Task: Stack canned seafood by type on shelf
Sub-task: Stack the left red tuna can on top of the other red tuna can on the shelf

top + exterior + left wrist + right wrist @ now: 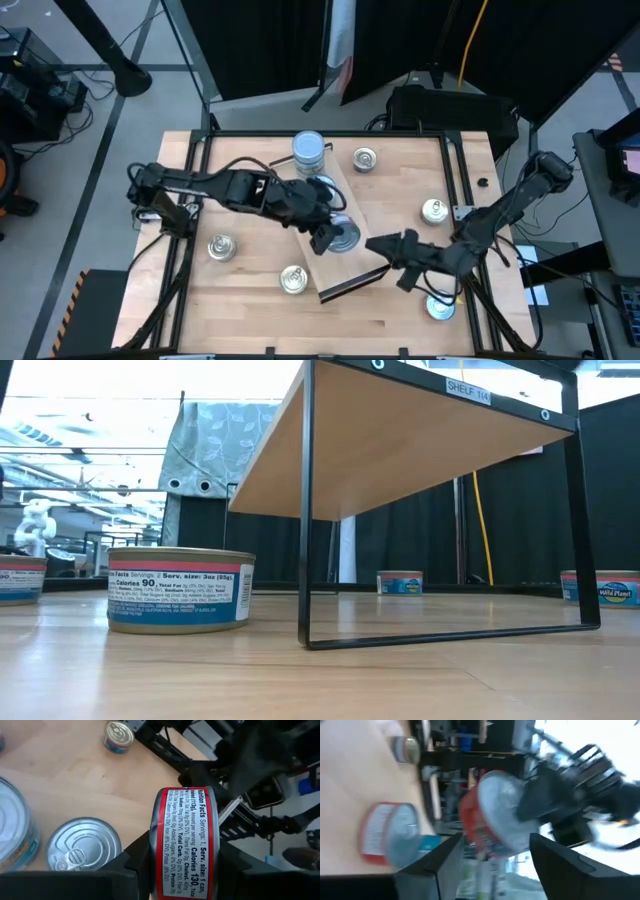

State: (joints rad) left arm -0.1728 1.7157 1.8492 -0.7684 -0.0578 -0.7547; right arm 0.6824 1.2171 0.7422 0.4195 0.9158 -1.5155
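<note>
The left gripper (182, 870) is clamped on a red-labelled round tin (184, 842) over the light-wood shelf (335, 200), so the right gripper (385, 244), fingers apart, should probably back off before it's placed.

Illumination was even and overhead; the tabletop (250, 310) was bright with only soft, short shadows under the arms. In the low view, windows behind were overexposed, and the shelf (400, 440) underside was evenly lit. The left wrist view was sharp on the red-labelled can (185, 845). The right wrist view was heavily motion-blurred, with blown highlights along its far side.
</note>
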